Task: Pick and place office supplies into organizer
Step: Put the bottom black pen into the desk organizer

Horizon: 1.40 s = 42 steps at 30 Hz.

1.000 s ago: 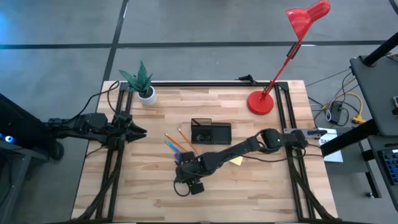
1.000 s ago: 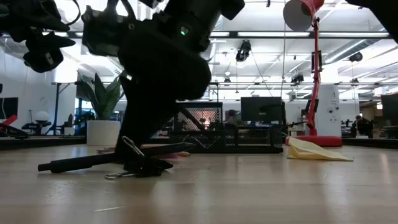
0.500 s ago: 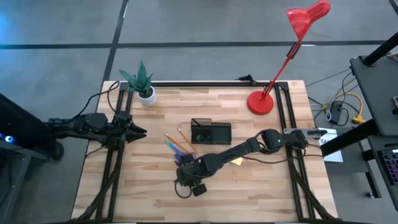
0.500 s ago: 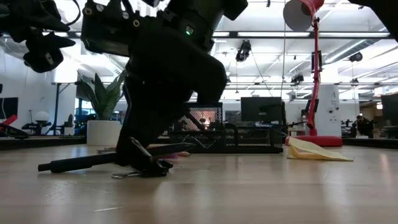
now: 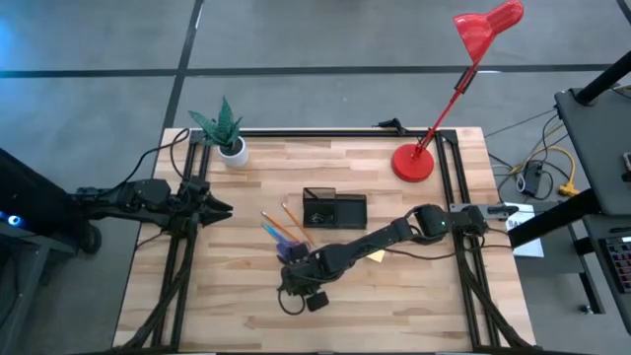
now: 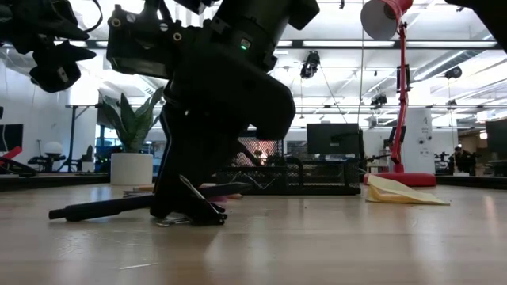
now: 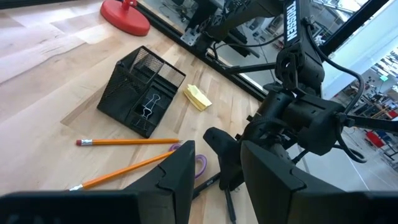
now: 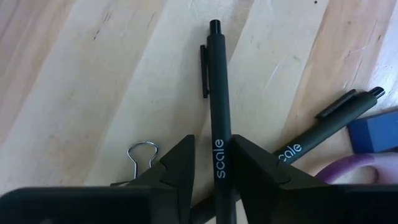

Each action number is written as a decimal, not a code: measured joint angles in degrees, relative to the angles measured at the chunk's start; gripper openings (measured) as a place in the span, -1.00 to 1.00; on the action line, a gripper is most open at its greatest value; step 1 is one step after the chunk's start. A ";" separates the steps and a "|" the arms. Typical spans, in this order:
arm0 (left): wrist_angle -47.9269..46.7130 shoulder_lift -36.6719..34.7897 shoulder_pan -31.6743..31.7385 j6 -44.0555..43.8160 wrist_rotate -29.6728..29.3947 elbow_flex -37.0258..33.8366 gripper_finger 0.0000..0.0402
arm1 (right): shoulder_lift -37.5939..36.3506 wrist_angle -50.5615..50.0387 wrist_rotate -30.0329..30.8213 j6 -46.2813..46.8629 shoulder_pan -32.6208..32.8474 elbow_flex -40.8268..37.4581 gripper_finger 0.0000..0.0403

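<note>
My right gripper [image 8: 211, 167] is open and low over the table, near its middle [image 5: 299, 284]. Its fingers stand on either side of a dark pen [image 8: 217, 93] that lies flat on the wood. A second dark pen [image 8: 329, 124], the purple scissors handle [image 8: 348, 171] and a clip's wire loop [image 8: 142, 154] lie close by. Orange and blue pencils [image 5: 281, 227] lie left of the black organizer [image 5: 335, 209], which has a clip [image 7: 148, 106] in one compartment. The yellow sticky pad [image 5: 375, 254] lies right of the arm. My left gripper [image 5: 215, 207] waits, open, at the table's left edge. My right gripper comes from above with one finger [image 8: 177, 165] on each side of the dark pen's barrel [image 8: 219, 146], partway along from the clip end. The pen lies flat on the table. I cannot tell whether the fingers touch it.
A red desk lamp [image 5: 414, 161] stands at the far right and a white plant pot [image 5: 234, 150] at the far left. Bare wood lies toward the near edge. The black frame rails [image 5: 177, 256] run along both sides.
My right gripper has come down closer to the table over the dark pens and shifted slightly toward the near edge. The pens, pencils and organizer lie where they were.
</note>
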 joint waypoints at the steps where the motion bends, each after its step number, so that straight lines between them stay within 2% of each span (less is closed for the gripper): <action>1: 0.01 0.00 0.01 0.00 0.00 0.00 -0.42 | 0.00 0.05 0.00 0.00 0.00 -0.02 -0.59; 11: 0.02 0.00 0.00 -0.03 0.00 0.00 -0.42 | 0.00 2.56 0.65 7.02 -0.72 -0.79 -0.83; 18: 0.11 0.00 0.01 -0.11 -0.02 0.00 -0.42 | 0.02 6.06 6.34 17.52 -1.23 0.27 -0.85; 23: 0.20 0.00 0.00 -0.13 -0.02 0.00 -0.42 | -0.76 14.28 19.57 27.27 -1.73 3.60 -0.86; 29: 0.17 0.01 0.00 -0.09 -0.02 0.00 -0.42 | -1.29 15.37 50.17 38.33 -2.24 7.73 -0.85; 31: 0.17 0.00 0.01 -0.09 -0.02 0.00 -0.42 | -1.70 11.60 58.53 46.07 -2.98 7.95 -0.85; 36: 0.16 0.00 0.01 -0.09 0.00 0.00 -0.42 | -4.12 -8.35 68.86 68.52 -3.82 7.39 -0.85; 40: 0.17 -0.01 0.02 -0.07 0.01 0.00 -0.42 | -5.51 -30.60 72.46 97.84 -4.67 7.28 -0.85; 42: 0.13 -0.09 0.02 -0.06 0.03 0.03 -0.42 | -5.72 -38.34 73.60 108.08 -5.53 7.26 -0.85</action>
